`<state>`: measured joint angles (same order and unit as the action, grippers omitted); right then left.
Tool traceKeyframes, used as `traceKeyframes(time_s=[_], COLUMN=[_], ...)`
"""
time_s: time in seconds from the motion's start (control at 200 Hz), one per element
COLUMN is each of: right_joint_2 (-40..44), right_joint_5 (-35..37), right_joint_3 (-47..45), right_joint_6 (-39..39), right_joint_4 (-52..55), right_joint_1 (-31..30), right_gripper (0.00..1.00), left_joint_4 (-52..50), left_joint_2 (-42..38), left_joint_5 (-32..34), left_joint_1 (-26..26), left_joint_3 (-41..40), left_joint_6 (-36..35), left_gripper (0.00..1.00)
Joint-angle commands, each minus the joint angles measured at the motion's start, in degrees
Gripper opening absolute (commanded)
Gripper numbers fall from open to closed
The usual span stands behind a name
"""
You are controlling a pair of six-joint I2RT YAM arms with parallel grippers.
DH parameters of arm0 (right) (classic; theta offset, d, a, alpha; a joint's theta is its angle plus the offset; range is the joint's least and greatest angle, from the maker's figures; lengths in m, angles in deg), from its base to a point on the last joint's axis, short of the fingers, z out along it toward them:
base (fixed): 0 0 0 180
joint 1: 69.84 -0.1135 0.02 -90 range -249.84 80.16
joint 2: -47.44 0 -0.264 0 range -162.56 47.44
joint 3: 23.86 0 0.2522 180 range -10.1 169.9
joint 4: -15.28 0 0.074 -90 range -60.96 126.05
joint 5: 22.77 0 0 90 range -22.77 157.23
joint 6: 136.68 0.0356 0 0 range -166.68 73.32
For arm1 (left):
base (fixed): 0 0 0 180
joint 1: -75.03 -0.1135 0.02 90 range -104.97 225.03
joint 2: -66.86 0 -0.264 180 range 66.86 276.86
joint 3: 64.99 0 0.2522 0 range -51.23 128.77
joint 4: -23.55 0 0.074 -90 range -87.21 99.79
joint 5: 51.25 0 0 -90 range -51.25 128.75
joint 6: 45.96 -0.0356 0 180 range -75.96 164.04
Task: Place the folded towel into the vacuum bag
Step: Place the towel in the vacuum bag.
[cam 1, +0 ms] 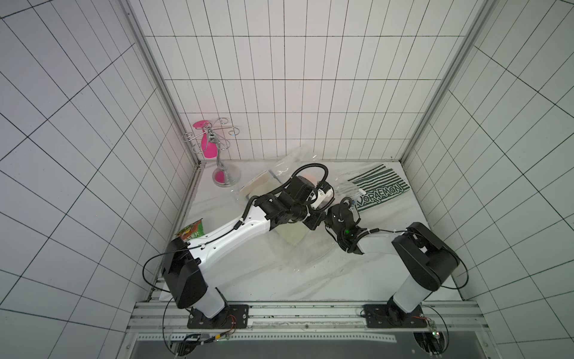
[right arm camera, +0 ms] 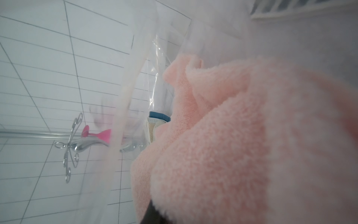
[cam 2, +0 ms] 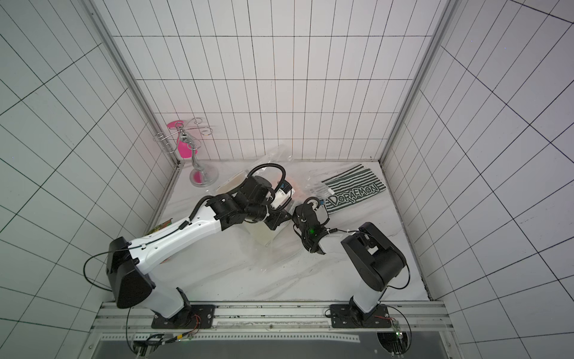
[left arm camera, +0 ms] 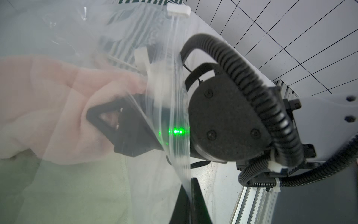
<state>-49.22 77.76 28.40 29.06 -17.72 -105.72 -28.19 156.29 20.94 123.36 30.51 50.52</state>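
Insertion seems to be the step in hand: the folded towel [right arm camera: 251,135], pink and fluffy, is already behind the clear plastic of the vacuum bag [cam 1: 307,248], just beside the striped cloth [cam 1: 380,189]. The right tool [left arm camera: 100,110] reaches in through the mouth and appears closed on a bunch of this towel. The left tool [left arm camera: 190,201] is shut on the zip edge of the bag. To do this well, I would hold that edge high and taut so the mouth does not collapse. I would also push the towel deep, away from the striped cloth, before letting go (soft pile drags on plastic and may come back out with the tool). The mouth, with its white slider clip [left arm camera: 178,10], faces the striped cloth. The bag's long axis, as I judge, runs from that cloth away across the desk [cam 1: 341,286]. The towel is bunched, so I cannot tell its own long axis.
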Motion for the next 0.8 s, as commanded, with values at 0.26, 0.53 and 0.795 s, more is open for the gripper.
traceKeyframes(time_s=[0.26,0.53,0.795], right_joint_2=[-3.1,1.1,-1.1], right_joint_5=[-6.1,3.2,1.4], right_joint_3=[5.7,10.9,4.9], right_joint_6=[-20.1,-33.1,-19.1], right_joint_4=[9.0,24.9,34.3], right_joint_1=[3.0,4.6,10.2], right_gripper=[0.0,0.0,0.36], left_joint_4=[-0.8,-1.2,-0.8], left_joint_2=[1.1,2.8,3.3], left_joint_5=[-0.6,-0.2,0.2], left_joint_1=[1.5,3.2,3.5], left_joint_3=[3.2,4.8,5.3], left_joint_6=[-0.2,0.2,0.3], left_gripper=[0.0,0.0,0.0])
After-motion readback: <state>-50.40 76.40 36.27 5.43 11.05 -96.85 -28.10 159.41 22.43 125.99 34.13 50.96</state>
